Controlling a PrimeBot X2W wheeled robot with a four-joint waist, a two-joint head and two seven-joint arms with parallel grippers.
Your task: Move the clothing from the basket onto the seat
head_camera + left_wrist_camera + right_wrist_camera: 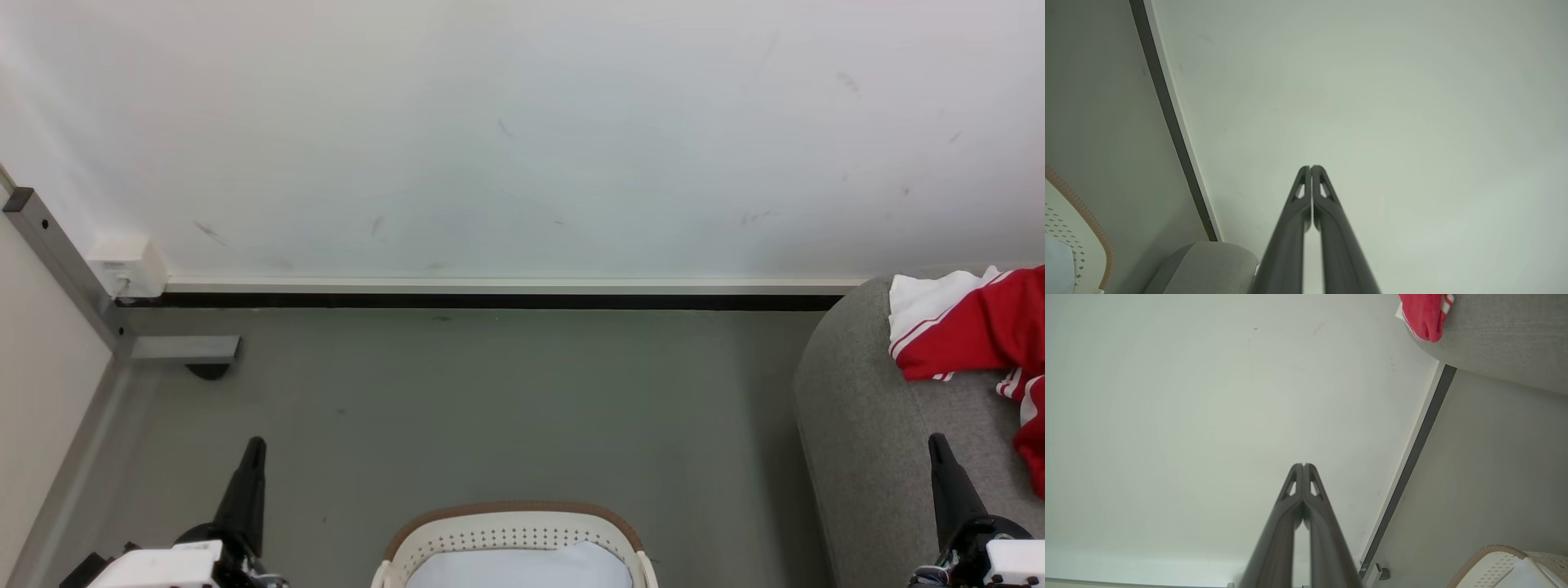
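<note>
The red clothing (984, 331) with white panel and stripes lies on the grey seat (865, 425) at the right edge of the head view; a red fold (1423, 314) hangs over the seat's edge (1502, 339). The cream basket (514, 535) with its brown rim sits on the floor at bottom centre, a pale white cloth (522, 567) inside it. My left gripper (255, 445) is shut and empty at lower left, left of the basket. My right gripper (936, 441) is shut and empty at lower right, in front of the seat. Both wrist views show closed fingertips (1310, 168) (1303, 465) pointing at the white wall.
A white wall with a dark baseboard (490, 300) runs behind the grey floor. A grey metal frame leg (57, 261) with a foot (184, 349) and a white box (126, 265) stands at the left. Open floor lies between basket and wall.
</note>
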